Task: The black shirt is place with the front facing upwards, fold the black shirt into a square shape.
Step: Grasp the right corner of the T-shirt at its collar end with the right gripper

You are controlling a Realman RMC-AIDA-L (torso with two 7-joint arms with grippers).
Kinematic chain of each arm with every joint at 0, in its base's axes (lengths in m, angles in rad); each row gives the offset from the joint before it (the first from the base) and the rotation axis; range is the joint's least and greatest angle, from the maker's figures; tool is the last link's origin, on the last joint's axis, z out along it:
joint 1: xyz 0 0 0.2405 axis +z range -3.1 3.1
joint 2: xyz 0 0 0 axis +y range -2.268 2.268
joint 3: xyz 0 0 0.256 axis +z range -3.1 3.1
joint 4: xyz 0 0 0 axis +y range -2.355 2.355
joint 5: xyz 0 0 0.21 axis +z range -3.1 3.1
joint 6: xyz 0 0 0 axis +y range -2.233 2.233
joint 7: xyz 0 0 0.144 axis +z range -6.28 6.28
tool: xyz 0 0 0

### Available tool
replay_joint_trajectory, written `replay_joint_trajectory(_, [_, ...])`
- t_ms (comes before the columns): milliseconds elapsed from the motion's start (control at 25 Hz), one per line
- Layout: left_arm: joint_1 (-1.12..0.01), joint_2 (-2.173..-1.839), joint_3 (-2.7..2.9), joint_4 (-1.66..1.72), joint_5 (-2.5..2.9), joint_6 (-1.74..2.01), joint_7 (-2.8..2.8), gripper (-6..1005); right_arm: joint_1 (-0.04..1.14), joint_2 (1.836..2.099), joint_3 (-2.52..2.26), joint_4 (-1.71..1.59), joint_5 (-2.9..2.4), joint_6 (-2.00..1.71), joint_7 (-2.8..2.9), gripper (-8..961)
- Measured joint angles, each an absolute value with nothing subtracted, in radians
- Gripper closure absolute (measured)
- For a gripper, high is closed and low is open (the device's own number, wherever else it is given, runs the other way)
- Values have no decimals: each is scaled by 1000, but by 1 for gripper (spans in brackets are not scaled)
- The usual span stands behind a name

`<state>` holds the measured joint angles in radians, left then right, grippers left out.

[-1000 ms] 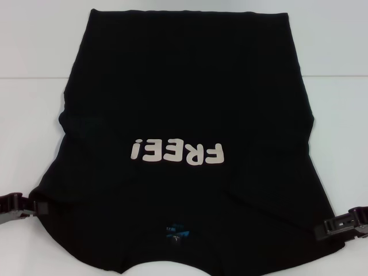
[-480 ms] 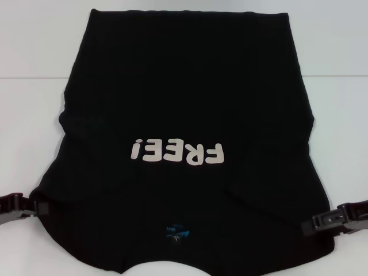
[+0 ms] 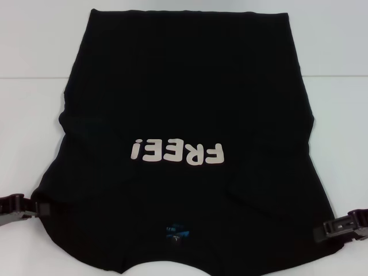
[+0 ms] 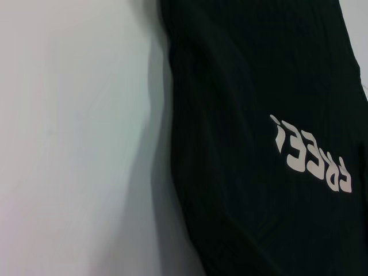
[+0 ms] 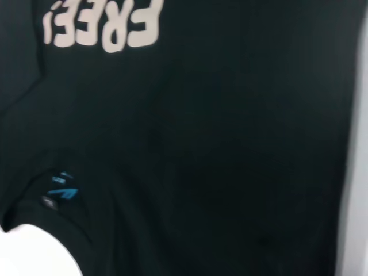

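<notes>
The black shirt point(image 3: 190, 103) lies flat on the white table, front up, with its collar toward me. Its off-white "FREE!" lettering point(image 3: 177, 153) reads upside down, and the small blue neck tag point(image 3: 176, 232) sits near the front edge. My left gripper point(image 3: 38, 207) rests at the shirt's near left edge, touching the cloth. At the near right edge, my right gripper point(image 3: 322, 231) lies over the cloth's border. The left wrist view shows the shirt point(image 4: 247, 86) with its lettering point(image 4: 310, 152). The right wrist view shows the shirt point(image 5: 230, 144) and the tag point(image 5: 62, 192).
The white table point(image 3: 34, 69) shows bare on both sides of the shirt and beyond its far hem. The shirt's near edge runs off the bottom of the head view. No other objects are in view.
My right gripper slid inward over the shirt's right edge, then drew back outward and a little lower. The left gripper and the shirt have hardly moved.
</notes>
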<state>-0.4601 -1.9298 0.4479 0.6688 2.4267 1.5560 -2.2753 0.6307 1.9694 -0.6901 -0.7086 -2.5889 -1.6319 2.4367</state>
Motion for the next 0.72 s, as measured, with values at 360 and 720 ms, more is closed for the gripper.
replay_joint_trajectory(360, [-459,-1931,448,669,2427,1557,-2275,986,622,1959,-688,-711,-2598,-1625,2434,30])
replay_joint_trajectory(720, [-459,-1933,448,669,2427,1557,-2275,986,627,1965,-691,-711,-2598,-1624,2434,28])
